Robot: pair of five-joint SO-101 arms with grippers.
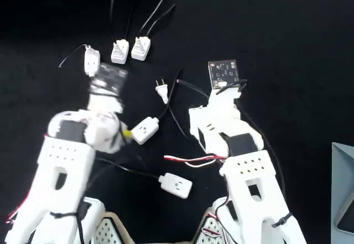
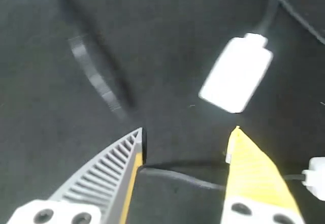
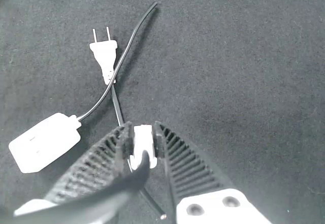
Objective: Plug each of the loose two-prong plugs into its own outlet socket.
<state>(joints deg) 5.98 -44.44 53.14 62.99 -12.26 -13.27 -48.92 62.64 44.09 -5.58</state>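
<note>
Our right tool [image 3: 142, 131] is closed narrow on a held plug [image 3: 142, 141], a small white body pressed between the two ribbed fingers [image 3: 177, 155]; its prongs we cannot see. A little ahead of the tips lies a loose plug [image 3: 104, 56], flat on the black table [image 3: 244, 71], with both prongs pointing away from the tool. Beside the tool, near one finger, rests a white outlet socket [image 3: 44, 142], and its black cable [image 3: 129, 41] crosses over the thin cord of the loose plug.

Our left tool [image 2: 188, 132] stands wide open, with a dark cord [image 2: 175, 177] running between the fingers. Near ahead of its yellow finger [image 2: 251, 173] lies a white socket [image 2: 236, 74].

Farther beyond this tool we see three sockets in a row [image 1: 120, 51]. Behind both tools, toward the arm bases, lies one more socket [image 1: 177, 184].
</note>
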